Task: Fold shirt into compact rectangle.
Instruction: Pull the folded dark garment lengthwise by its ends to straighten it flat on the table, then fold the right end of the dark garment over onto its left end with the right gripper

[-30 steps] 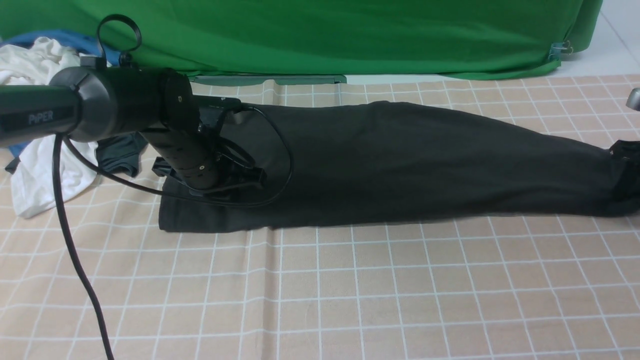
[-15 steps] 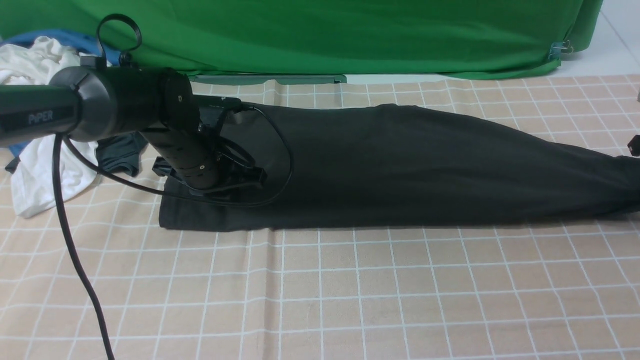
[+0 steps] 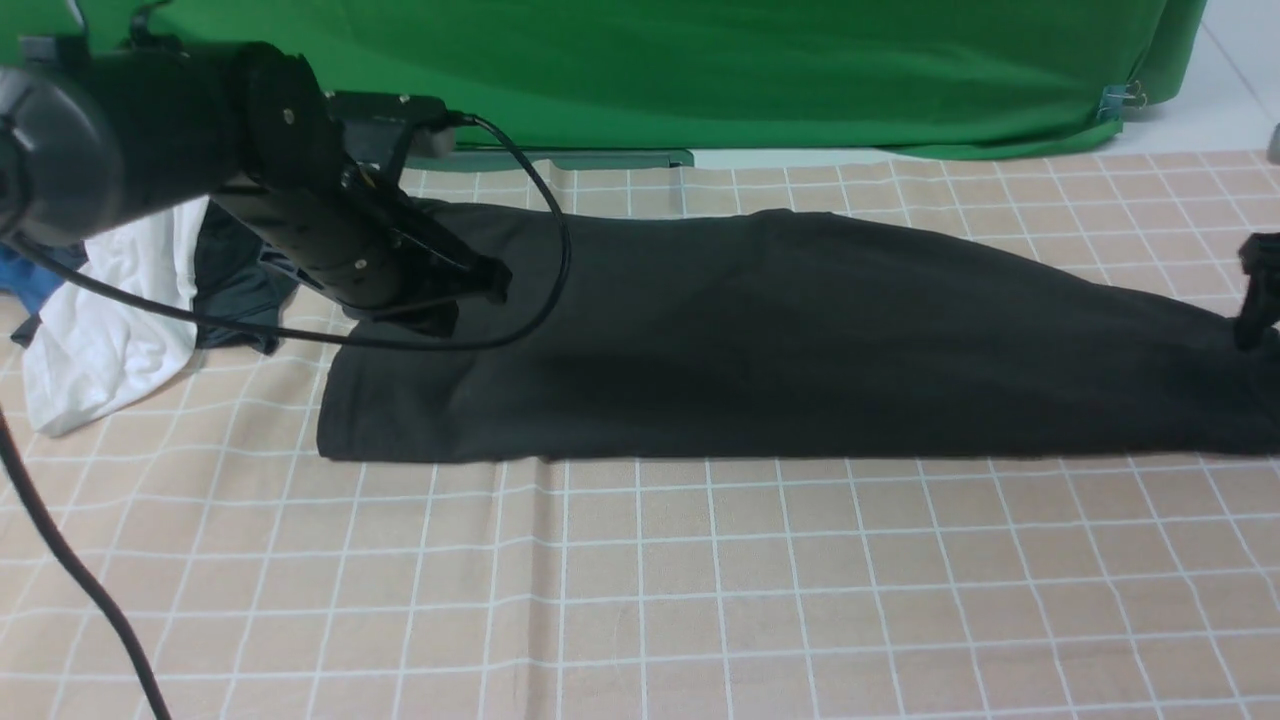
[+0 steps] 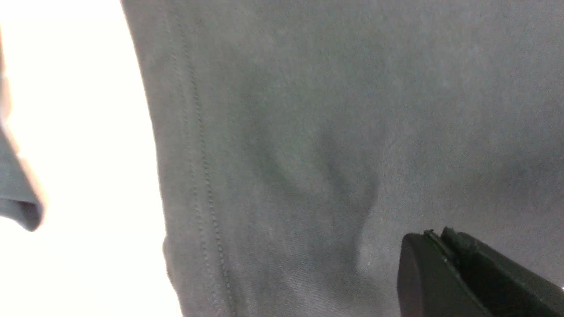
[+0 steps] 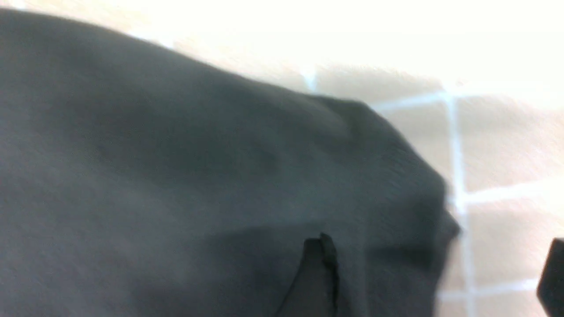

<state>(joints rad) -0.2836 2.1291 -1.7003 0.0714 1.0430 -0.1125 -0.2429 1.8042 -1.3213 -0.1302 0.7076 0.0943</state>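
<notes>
The shirt (image 3: 780, 340) lies as a long black strip across the checked cloth, wide at its left end and narrowing to the right. My left gripper (image 3: 492, 283) hangs shut just above the strip's left end with nothing in it. In the left wrist view the gripper (image 4: 434, 235) shows its tips pressed together over plain cloth, to the right of the stitched hem (image 4: 198, 154). My right gripper (image 3: 1256, 292) shows at the right edge of the front view, over the strip's narrow end. In the right wrist view the gripper (image 5: 439, 246) stands open, and the shirt's end (image 5: 220, 176) lies loose between its fingers.
A white shirt (image 3: 100, 330), a small dark teal-grey garment (image 3: 235, 290) and a blue cloth (image 3: 20, 285) are heaped at the far left. A green backdrop (image 3: 700, 70) closes the back. The left arm's cable (image 3: 555, 230) loops over the shirt.
My left arm has risen off the shirt's left end, still shut. My right gripper has opened and let go of the right end, which now lies flat on the cloth.
</notes>
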